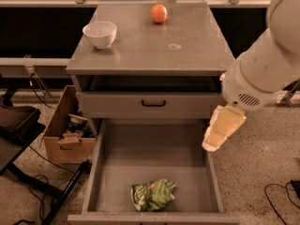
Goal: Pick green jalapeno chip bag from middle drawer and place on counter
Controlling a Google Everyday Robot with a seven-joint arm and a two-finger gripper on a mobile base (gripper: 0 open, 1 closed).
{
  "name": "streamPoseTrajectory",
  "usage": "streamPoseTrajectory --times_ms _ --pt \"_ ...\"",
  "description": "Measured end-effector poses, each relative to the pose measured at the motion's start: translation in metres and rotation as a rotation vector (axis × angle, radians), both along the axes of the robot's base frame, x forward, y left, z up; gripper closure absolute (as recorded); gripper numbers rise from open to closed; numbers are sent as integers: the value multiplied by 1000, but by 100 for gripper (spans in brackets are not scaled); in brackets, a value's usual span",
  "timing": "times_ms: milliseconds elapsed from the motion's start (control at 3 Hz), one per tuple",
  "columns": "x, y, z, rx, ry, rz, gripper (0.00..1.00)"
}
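The green jalapeno chip bag (pixel 152 194) lies crumpled on the floor of the open middle drawer (pixel 151 146), close to its front wall. The grey counter (pixel 154 43) is the cabinet top above. My gripper (pixel 219 135) hangs from the white arm over the drawer's right wall. It is above and to the right of the bag, apart from it, and nothing shows in it.
A white bowl (pixel 100 33) and an orange (pixel 159 13) sit on the counter. A shut shallower drawer with a black handle (pixel 153 103) lies above the open one. A cardboard box (pixel 65 132), cables and a black stand (pixel 18 125) are on the floor at left.
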State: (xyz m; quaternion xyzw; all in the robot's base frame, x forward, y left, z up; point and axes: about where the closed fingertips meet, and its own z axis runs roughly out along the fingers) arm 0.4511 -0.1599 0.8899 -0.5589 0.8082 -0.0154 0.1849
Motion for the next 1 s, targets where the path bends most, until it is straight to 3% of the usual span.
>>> streamPoseTrajectory --times_ms 333,667,1000 --pt "21 35 -79 8 -16 -29 0" --pt "34 55 -122 7 -33 -40 0" --pt "34 55 -122 7 -32 -39 0"
